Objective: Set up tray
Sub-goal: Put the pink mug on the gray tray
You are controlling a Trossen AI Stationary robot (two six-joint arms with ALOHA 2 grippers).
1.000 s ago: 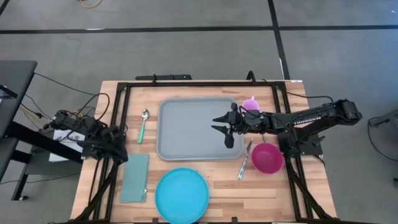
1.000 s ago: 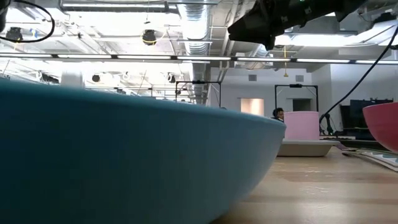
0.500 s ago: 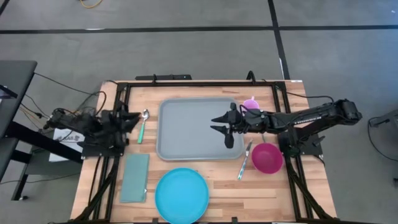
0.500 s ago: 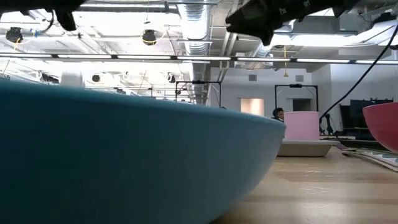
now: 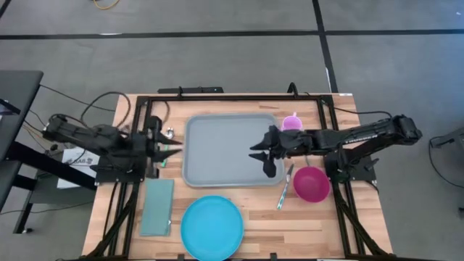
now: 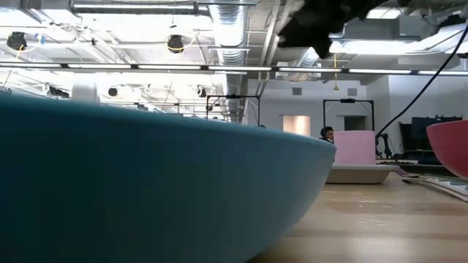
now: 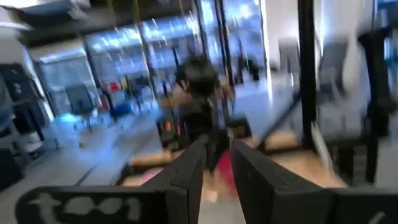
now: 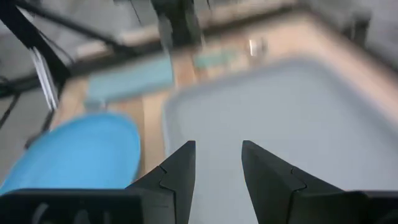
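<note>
The grey-blue tray (image 5: pixel 221 148) lies flat at the table's middle; it also shows in the right wrist view (image 8: pixel 298 112). My right gripper (image 5: pixel 259 154) is open and empty above the tray's right part, its fingers apart in its wrist view (image 8: pixel 217 165). My left gripper (image 5: pixel 174 148) is at the tray's left edge, above the green handle of a spoon (image 5: pixel 168 133) that lies on the table. Its fingers stand a little apart (image 7: pixel 216 165) and hold nothing. The spoon's handle is mostly hidden under it.
A round blue plate (image 5: pixel 212 227) lies near the front edge and fills the low view (image 6: pixel 146 183). A pale-teal napkin (image 5: pixel 157 206) lies left of it. A pink bowl (image 5: pixel 312 184), a utensil (image 5: pixel 285 187) and a purple cup (image 5: pixel 292 122) stand right of the tray.
My left arm has swung out from the table's left edge toward the tray, and its gripper now stands over the spoon's handle. My right gripper has barely moved, still open over the tray.
</note>
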